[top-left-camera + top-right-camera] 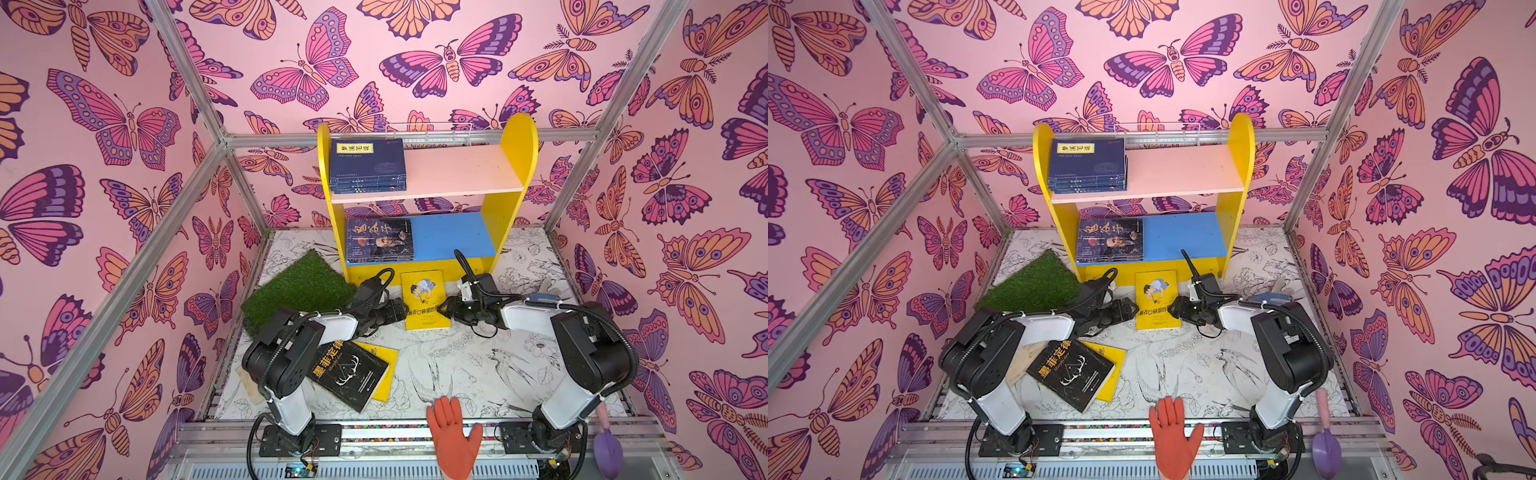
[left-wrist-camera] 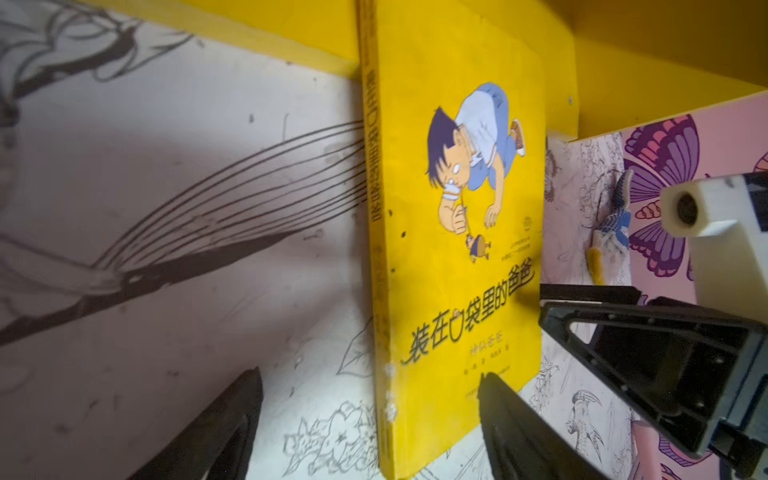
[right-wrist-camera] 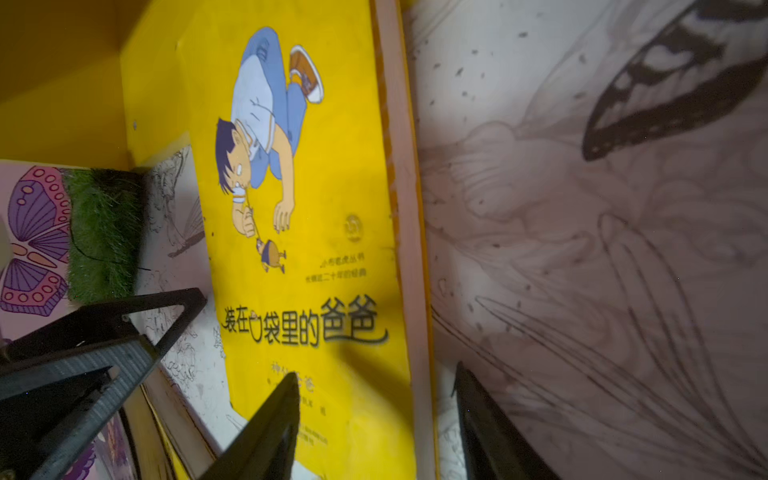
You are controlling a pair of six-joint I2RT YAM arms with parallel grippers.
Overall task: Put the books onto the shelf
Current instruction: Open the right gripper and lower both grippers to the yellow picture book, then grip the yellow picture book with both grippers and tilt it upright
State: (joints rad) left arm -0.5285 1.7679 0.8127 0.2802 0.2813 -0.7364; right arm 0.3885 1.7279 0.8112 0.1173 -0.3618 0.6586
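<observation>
**Q:** Books (image 1: 1088, 164): how is the task standing, reading outward from the grippers?

**A:** Left gripper (image 1: 401, 309) and right gripper (image 1: 446, 309) are flanking the yellow book (image 1: 424, 299) at frame centre. Both have their jaws spread and are pinching nothing. Its long axis is running up-frame, head edge meeting the shelf (image 1: 515, 166) base. Navy stack (image 1: 368, 166) and portrait book (image 1: 380, 239) are sitting shelved. Black book (image 1: 349, 374) and second yellow book (image 1: 384, 361) are waiting lower left.

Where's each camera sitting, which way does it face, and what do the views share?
Both top views: high behind the robot, looking down at the shelf; both arms show.
Left wrist: low, facing the yellow book; left pincer shows.
Right wrist: low, facing it from the opposite side; right pincer shows.
All share that book.
</observation>
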